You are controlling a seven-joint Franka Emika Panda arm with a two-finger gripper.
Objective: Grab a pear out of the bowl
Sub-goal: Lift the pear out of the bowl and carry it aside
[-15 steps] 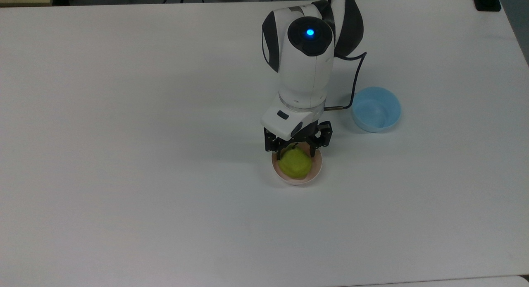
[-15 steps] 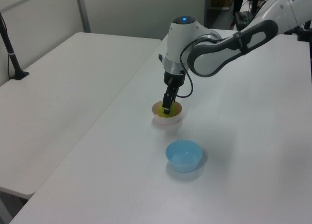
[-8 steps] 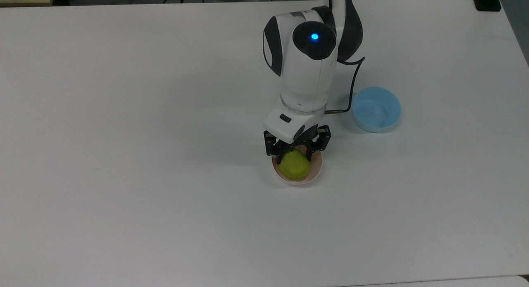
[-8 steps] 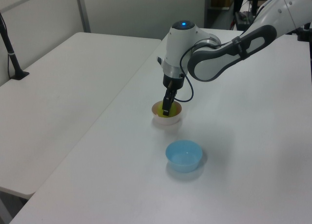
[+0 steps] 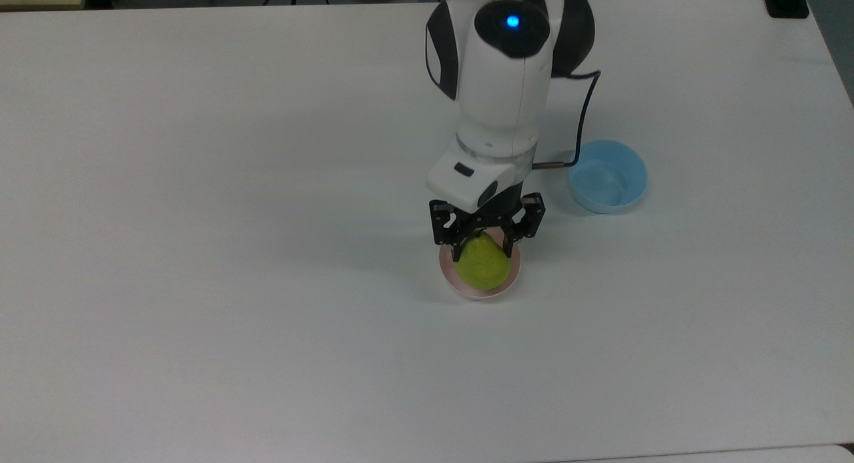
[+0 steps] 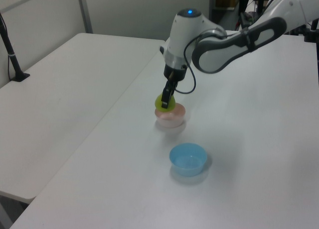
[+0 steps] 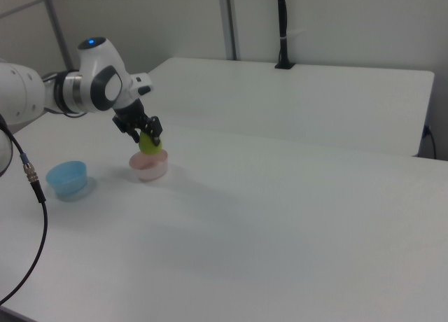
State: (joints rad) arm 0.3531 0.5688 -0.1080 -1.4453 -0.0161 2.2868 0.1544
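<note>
The gripper [image 5: 486,244] has its two black fingers closed against the sides of the pear [image 5: 482,263], pinching it near its narrow upper end. In the left view the pear [image 6: 164,102] hangs just above the pink bowl [image 6: 171,115], clear of its rim, with the gripper [image 6: 165,98] coming down on it at a slant from the white arm [image 6: 219,37]. The right view agrees: the pear [image 7: 148,144] sits in the gripper [image 7: 145,134] directly over the bowl [image 7: 148,166], lifted out of it but close above. From the top view the fruit covers most of the bowl [image 5: 510,281], so a thin pink crescent of rim shows around its lower edge. The blue bowl [image 5: 608,176] stands apart on the white table [image 5: 200,183], off to the top view's right of the pink one, with the arm's black cable [image 5: 585,116] curving down toward it. In the left view the blue bowl [image 6: 188,159] is nearer the camera than the pink one; in the right view it [image 7: 67,180] lies to the right view's left of the pink one.
</note>
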